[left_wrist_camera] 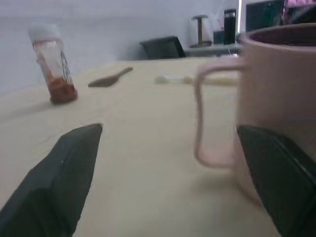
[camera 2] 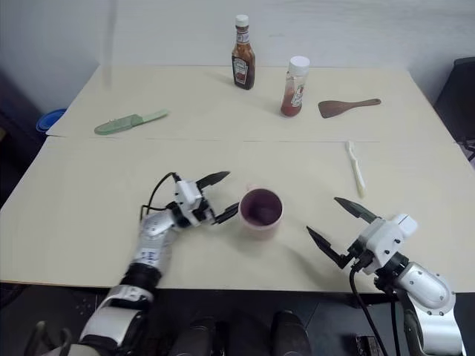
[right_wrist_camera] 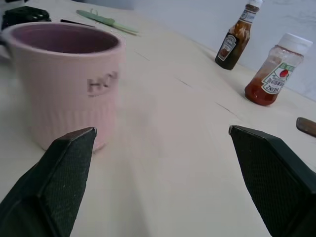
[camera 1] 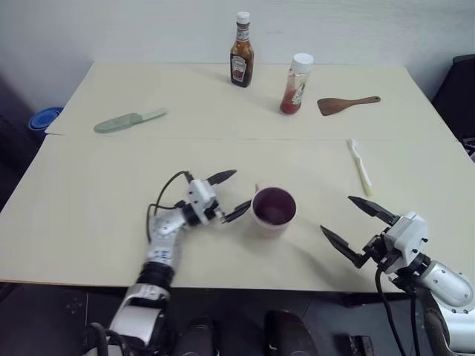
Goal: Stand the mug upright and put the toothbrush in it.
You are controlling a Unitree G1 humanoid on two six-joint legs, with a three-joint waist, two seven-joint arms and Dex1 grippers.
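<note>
The pale pink mug [camera 1: 273, 210] stands upright near the table's front edge, its dark maroon inside facing up. Its thin handle [left_wrist_camera: 207, 113] points toward the back of the table, and my left gripper [camera 1: 243, 188] is open just left of the mug. The handle lies between that gripper's black fingers [left_wrist_camera: 69, 168], touching neither. The cream-white toothbrush [camera 1: 361, 167] lies flat on the table, behind and to the right of the mug. My right gripper [camera 1: 335, 213] is open and holds nothing, to the right of the mug and in front of the toothbrush.
A dark sauce bottle [camera 1: 241, 52] and a white-capped red sauce bottle [camera 1: 295, 85] stand at the back. A brown wooden spatula [camera 1: 347, 104] lies to their right, and a pale green knife [camera 1: 130, 120] at the back left. A blue object [camera 1: 46, 119] sits beyond the table's left edge.
</note>
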